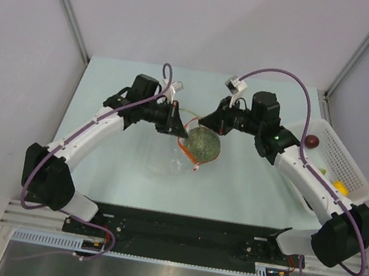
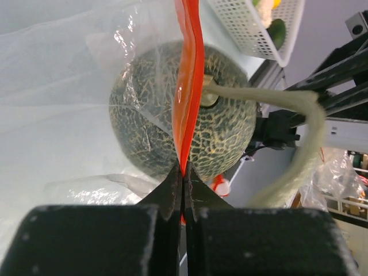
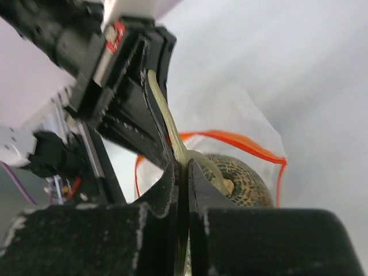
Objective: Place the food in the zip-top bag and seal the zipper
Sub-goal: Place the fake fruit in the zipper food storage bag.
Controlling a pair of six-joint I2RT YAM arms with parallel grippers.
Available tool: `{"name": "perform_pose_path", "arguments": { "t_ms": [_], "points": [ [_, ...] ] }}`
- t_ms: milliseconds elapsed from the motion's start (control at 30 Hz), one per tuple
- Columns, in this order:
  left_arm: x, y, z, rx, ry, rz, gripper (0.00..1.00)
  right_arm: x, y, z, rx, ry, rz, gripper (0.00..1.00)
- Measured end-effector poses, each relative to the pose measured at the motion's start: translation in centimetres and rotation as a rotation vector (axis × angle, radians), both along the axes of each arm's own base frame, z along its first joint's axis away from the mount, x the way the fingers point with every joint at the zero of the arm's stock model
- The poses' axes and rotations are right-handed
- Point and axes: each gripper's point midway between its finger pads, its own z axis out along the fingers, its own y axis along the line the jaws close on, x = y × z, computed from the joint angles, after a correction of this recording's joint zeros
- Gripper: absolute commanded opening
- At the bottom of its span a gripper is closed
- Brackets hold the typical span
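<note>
A: Top external view: the dark green melon [image 1: 202, 143] sits at the centre, in the mouth of the zip-top bag [image 1: 164, 164]. A dark red piece [image 1: 312, 140] and a yellow piece [image 1: 339, 186] lie in the white basket [image 1: 348, 157] at the right.

B: Grips can't be read from up there. Left wrist view has the left gripper [image 2: 183, 175] pressed together on the zipper [image 2: 187, 86], a glossy orange-red strip running across the melon's netted, crackled rind.

A: And the right?

B: Right wrist view: the right gripper [image 3: 183, 169] pinches the melon's pale, cord-like stem [image 3: 165, 115]. The bag's film is clear and crinkly; the basket is perforated plastic.
</note>
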Motion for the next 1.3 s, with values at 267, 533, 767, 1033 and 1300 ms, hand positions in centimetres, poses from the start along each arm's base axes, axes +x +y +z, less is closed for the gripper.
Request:
{"name": "perform_pose_path", "arguments": {
  "t_ms": [267, 533, 767, 1033, 1300],
  "points": [
    [0.2, 0.0, 2.1, -0.168, 0.024, -0.007, 0.00, 0.2, 1.9, 3.7, 0.175, 0.032, -0.044, 0.00],
    [-0.4, 1.0, -0.2, -0.253, 0.119, -0.009, 0.00, -3.3, 3.9, -1.2, 0.041, 0.042, 0.070, 0.00],
    [-0.9, 1.1, -0.2, -0.288, 0.095, -0.037, 0.00, -4.1, 3.6, -4.1, -0.051, 0.052, 0.130, 0.68],
    [-0.3, 1.9, 0.5, -0.307, 0.071, -0.024, 0.00, -5.4, 0.2, -2.0, -0.045, 0.064, 0.115, 0.97],
    [-0.3, 2.3, 0.2, -0.298, 0.084, -0.016, 0.00, -1.7, -5.7, -3.2, -0.096, 0.163, -0.080, 0.82]
  ]
}}
